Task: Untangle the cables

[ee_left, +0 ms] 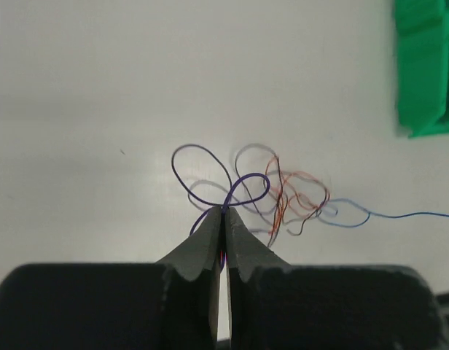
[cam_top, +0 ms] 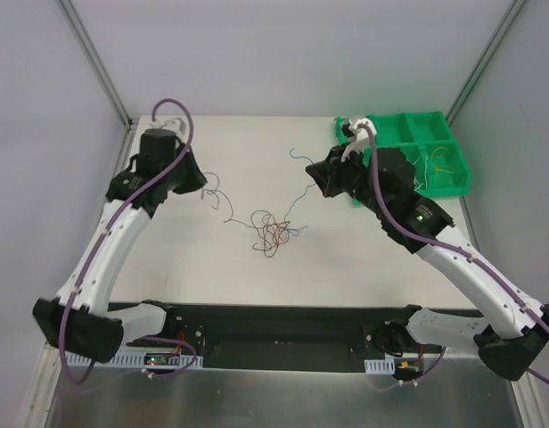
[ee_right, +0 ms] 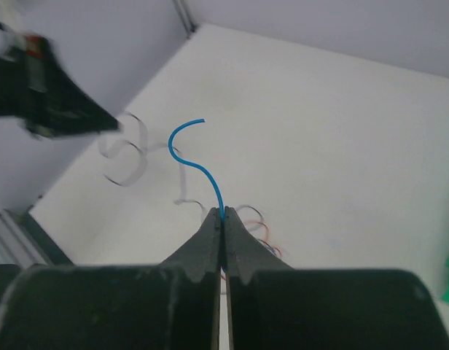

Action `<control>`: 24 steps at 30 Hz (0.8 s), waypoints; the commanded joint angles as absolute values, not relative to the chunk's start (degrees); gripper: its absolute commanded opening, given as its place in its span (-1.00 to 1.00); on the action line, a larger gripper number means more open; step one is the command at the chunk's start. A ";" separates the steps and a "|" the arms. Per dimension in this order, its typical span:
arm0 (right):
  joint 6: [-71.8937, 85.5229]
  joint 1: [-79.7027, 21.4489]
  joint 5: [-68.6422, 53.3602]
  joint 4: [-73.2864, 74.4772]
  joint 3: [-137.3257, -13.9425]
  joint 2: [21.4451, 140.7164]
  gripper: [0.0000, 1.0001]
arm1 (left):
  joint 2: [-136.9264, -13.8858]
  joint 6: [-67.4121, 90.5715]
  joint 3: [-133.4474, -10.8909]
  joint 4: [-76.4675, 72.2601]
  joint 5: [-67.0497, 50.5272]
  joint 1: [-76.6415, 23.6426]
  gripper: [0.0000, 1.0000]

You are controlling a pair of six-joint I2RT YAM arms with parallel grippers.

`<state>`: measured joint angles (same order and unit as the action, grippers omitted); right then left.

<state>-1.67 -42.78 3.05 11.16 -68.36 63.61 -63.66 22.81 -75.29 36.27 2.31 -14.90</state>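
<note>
A tangle of thin cables [cam_top: 273,230], mostly orange, red and dark, lies on the white table's middle. My left gripper [cam_top: 206,190] is shut on a dark purple-blue cable; its loops [ee_left: 210,171] rise from the fingertips [ee_left: 224,211], with the orange tangle [ee_left: 297,197] just beyond to the right. My right gripper [cam_top: 312,169] is shut on a light blue cable [ee_right: 195,164], whose free end curls up from the jaws [ee_right: 223,214]. That blue cable [cam_top: 301,198] runs down to the tangle. Both grippers are held above the table, left and right of the pile.
A green compartment bin [cam_top: 417,147] stands at the table's back right corner, with a few thin wires [cam_top: 439,160] in it; its edge shows in the left wrist view [ee_left: 427,69]. Grey walls with metal posts surround the table. The left gripper [ee_right: 57,102] appears in the right wrist view.
</note>
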 commanded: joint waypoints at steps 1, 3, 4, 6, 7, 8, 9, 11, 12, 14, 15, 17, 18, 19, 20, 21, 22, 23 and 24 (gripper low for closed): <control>3.33 -42.89 -7.37 7.91 -79.43 64.07 -1.00 | -72.05 28.64 -69.10 31.23 -23.51 -14.41 -1.00; 4.91 -42.89 -9.04 6.86 -82.25 64.60 -1.00 | -73.91 29.96 -65.93 27.18 -28.46 -14.50 -0.83; 5.44 -42.98 -9.75 6.33 -83.48 64.86 -0.99 | -74.18 30.49 -64.61 25.42 -29.78 -14.50 -0.72; 6.67 -42.89 -11.07 5.72 -86.38 65.48 -1.00 | -73.39 30.67 -62.85 23.39 -30.58 -14.50 -0.32; 7.29 -42.89 -11.68 5.45 -87.70 66.00 -1.00 | -72.61 30.67 -62.32 22.77 -30.85 -14.50 -0.15; 7.82 -42.98 -12.21 5.10 -89.11 66.27 -1.00 | -71.73 30.50 -61.97 21.89 -31.28 -14.50 0.08; 8.26 -42.89 -12.74 4.58 -90.17 66.53 -1.00 | -70.76 30.50 -61.44 20.58 -31.90 -14.59 0.30; 9.05 -42.98 -12.92 3.61 -92.19 67.15 -1.00 | -69.09 30.76 -60.30 16.98 -34.62 -15.20 0.56; 9.31 -42.89 -12.75 3.34 -93.07 67.58 -1.00 | -68.30 30.33 -59.86 14.79 -36.46 -16.34 0.64; 10.02 -42.89 -12.22 3.43 -95.26 68.55 -1.00 | -67.33 28.92 -59.59 10.04 -37.62 -20.54 0.80; 10.54 -42.89 -12.22 3.34 -96.49 69.08 -1.00 | -66.98 27.87 -59.85 8.54 -37.01 -23.52 0.87; 11.86 -42.89 -12.92 2.82 -98.60 69.78 -0.99 | -66.97 27.60 -60.21 5.47 -33.94 -28.54 0.92; 12.39 -42.89 -13.18 2.64 -99.66 70.13 -1.00 | -67.15 27.51 -59.94 3.01 -32.53 -31.17 0.92; 12.91 -42.89 -13.27 2.55 -100.54 70.31 -1.00 | -67.50 27.60 -59.59 0.90 -31.21 -32.51 0.93; 13.62 -42.98 -13.36 2.55 -101.59 70.49 -0.99 | -67.85 27.60 -59.33 -1.30 -30.24 -33.65 0.93; 13.97 -42.89 -13.53 2.46 -102.91 70.58 -1.00 | -68.72 27.77 -58.98 -3.23 -29.28 -34.45 0.90; 14.50 -42.89 -13.62 2.46 -103.70 70.66 -1.00 | -69.69 28.12 -58.80 -4.38 -28.83 -34.98 0.89; 14.85 -42.98 -13.54 2.20 -104.49 70.66 -1.00 | -71.00 28.73 -58.71 -6.13 -30.05 -35.24 0.86; 14.94 -42.98 -13.45 2.11 -105.28 70.58 -0.99 | -72.49 29.18 -58.88 -7.46 -31.45 -35.42 0.83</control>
<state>11.90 -42.78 -12.25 6.24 -100.14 71.37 -68.73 29.08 -59.61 3.05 -31.90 -34.92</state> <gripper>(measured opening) 0.010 0.939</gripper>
